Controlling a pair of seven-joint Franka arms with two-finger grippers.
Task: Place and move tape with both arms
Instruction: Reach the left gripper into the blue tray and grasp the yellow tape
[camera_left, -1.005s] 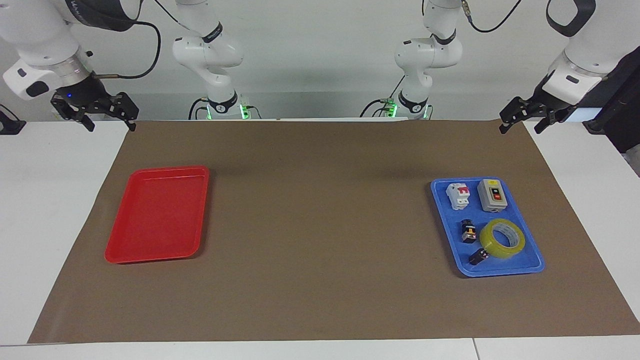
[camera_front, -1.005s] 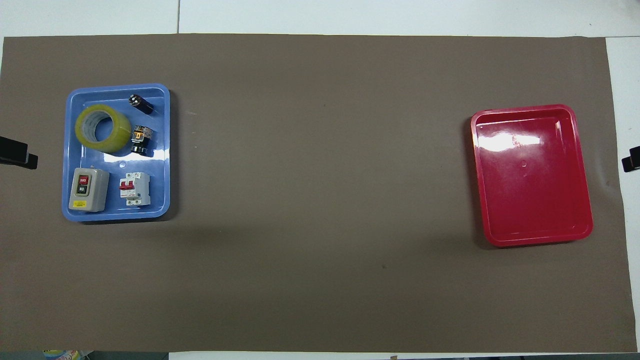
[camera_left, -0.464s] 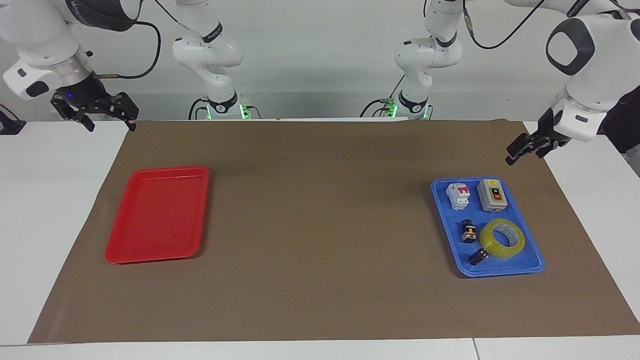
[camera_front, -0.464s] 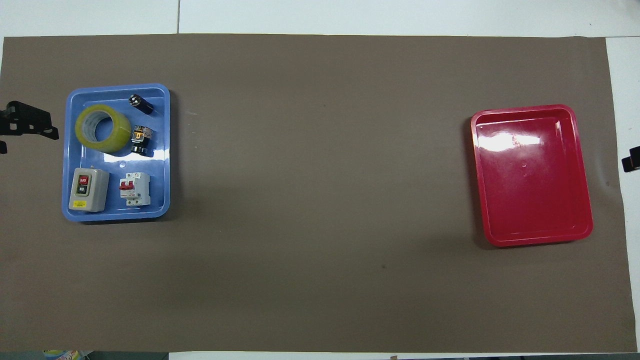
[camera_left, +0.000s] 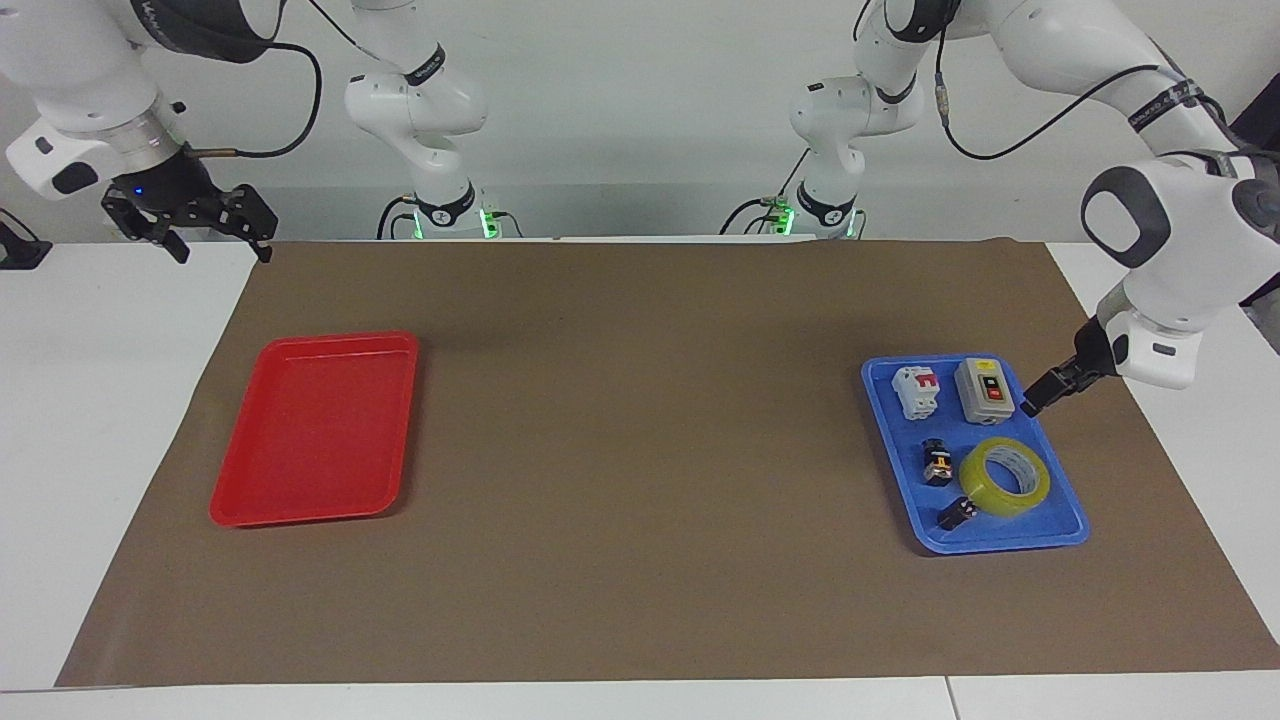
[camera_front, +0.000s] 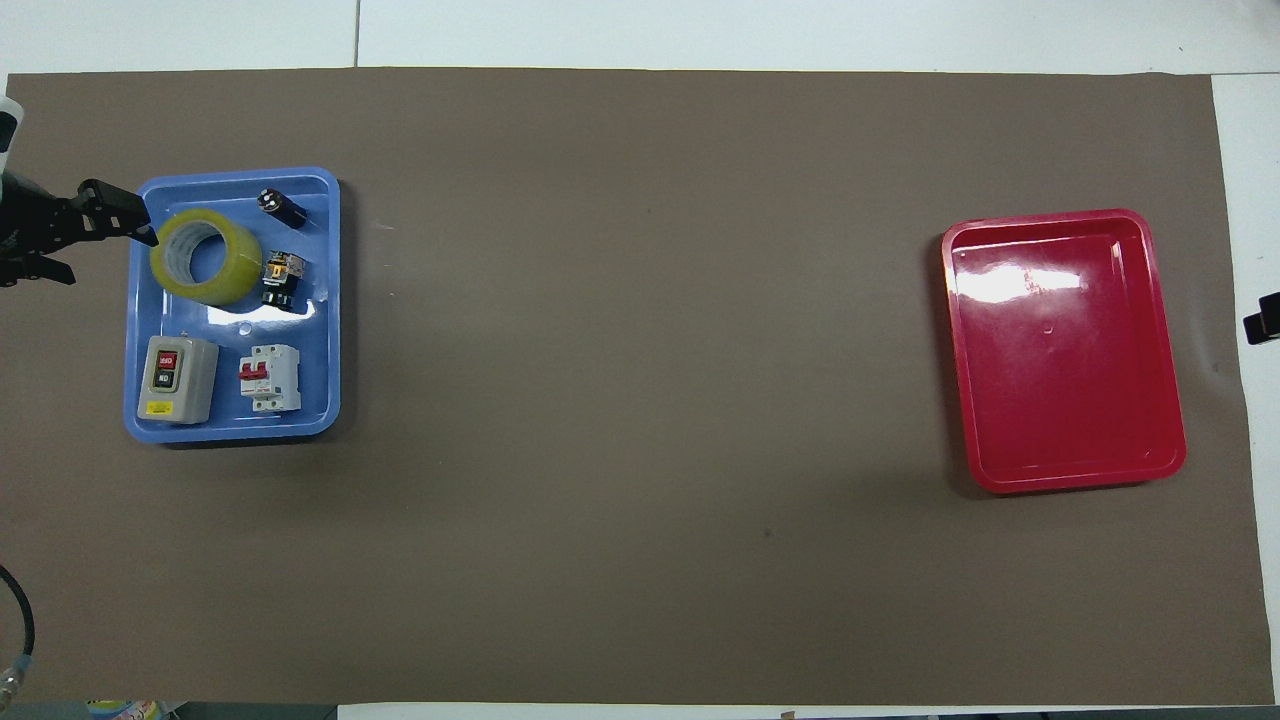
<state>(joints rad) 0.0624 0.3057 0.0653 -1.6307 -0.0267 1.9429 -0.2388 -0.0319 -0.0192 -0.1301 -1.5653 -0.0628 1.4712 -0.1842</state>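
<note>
The yellow tape roll (camera_left: 983, 494) lies flat in the blue tray (camera_left: 1000, 545), in the tray's part farther from the robots. It also shows in the overhead view (camera_front: 232, 280). My left gripper (camera_left: 1036, 400) is open and empty. It hangs over the tray's rim at the left arm's end of the table and does not touch the tape. In the overhead view the left gripper (camera_front: 105, 245) sits just beside the tape. My right gripper (camera_left: 222, 250) is open and empty and waits high by the middle of the mat's edge at the right arm's end.
The blue tray (camera_front: 230, 430) also holds a white circuit breaker (camera_left: 918, 390) and two small black parts (camera_left: 937, 462) (camera_left: 957, 513). An empty red tray (camera_left: 310, 430) lies toward the right arm's end. Two small arm bases with green lights (camera_left: 445, 210) stand at the table's edge.
My left arm has swung down from the mat's edge to the blue tray's rim next to the tape. The right arm and all objects have not moved.
</note>
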